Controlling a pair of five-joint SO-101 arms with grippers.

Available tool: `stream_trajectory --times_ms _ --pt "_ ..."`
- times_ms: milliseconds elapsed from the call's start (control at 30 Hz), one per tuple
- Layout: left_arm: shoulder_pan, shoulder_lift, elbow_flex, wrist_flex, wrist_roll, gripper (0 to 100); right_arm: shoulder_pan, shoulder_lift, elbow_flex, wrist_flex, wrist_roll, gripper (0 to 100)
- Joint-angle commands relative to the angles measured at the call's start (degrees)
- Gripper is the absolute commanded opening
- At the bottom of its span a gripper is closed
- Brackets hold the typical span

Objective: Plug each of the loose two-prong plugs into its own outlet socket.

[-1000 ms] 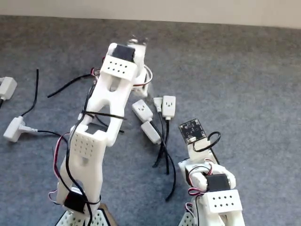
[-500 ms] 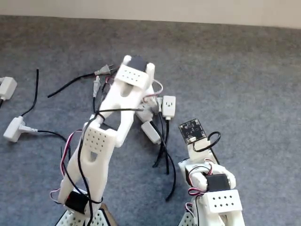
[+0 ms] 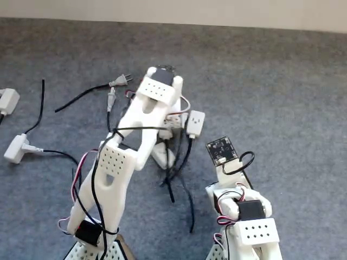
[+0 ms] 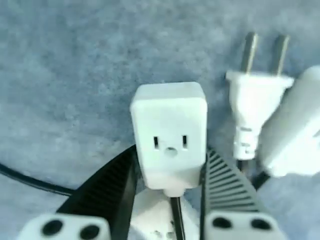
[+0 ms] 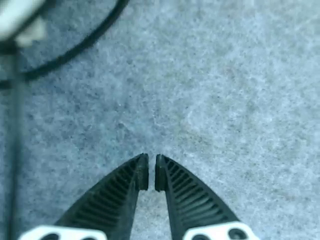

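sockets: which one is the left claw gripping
The white socket clamped between the left claw's fingers, slots facing its wrist camera. The other sockets lie outside the claw, on the carpet.

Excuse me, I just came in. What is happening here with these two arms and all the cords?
The arms are meant to plug loose plugs into sockets. The left gripper is closed on a white outlet socket, and a white two-prong plug is right beside it, not yet inserted. The right gripper is shut and empty over the grey carpet. Another loose plug lies farther off.
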Motion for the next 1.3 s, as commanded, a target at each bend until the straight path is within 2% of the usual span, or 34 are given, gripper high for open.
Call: stream_trajectory --times_ms 0,167,233,333,400,567,700,833,900,1067,1267 --pt "-8.22 -7.96 -4.53 0.62 -9.23 0 0.4 -0.48 -0.48 -0.92 0.44 3.7" --pt "-18.59 -13.76 -20.79 0.53 -25.85 1 0.4 -0.48 -0.4 -0.92 0.44 3.7" --pt "-21.41 -16.04 -26.77 0.97 -30.33 1 0.4 -0.48 -0.4 -0.92 0.44 3.7" --pt "-24.57 -21.76 -23.34 1.05 -35.43 0 0.4 -0.48 -0.4 -0.92 0.44 3.7" --pt "-25.27 -26.77 -12.26 1.05 -41.58 0 0.4 -0.48 -0.4 -0.92 0.44 3.7" --pt "-21.93 -45.67 30.73 1.05 -65.41 0 0.4 -0.48 -0.4 -0.92 0.44 3.7" --pt "-20.18 -64.13 63.96 0.7 -87.65 0 0.4 -0.48 -0.4 -0.92 0.44 3.7" --pt "-20.26 -79.87 86.81 0.53 -103.12 0 0.4 -0.48 -0.4 -0.92 0.44 3.7" --pt "-20.09 -86.46 95.6 -2.2 -105.67 0 0.4 -0.48 -0.4 -0.92 0.44 3.7" --pt "-19.91 -96.04 111.16 -12.84 -105.41 1 0.4 -0.48 -0.4 -0.92 0.44 3.7" --pt "-20.88 -98.15 115.74 -18.55 -105.14 20 0.4 -0.48 -0.4 -0.92 0.44 3.7"
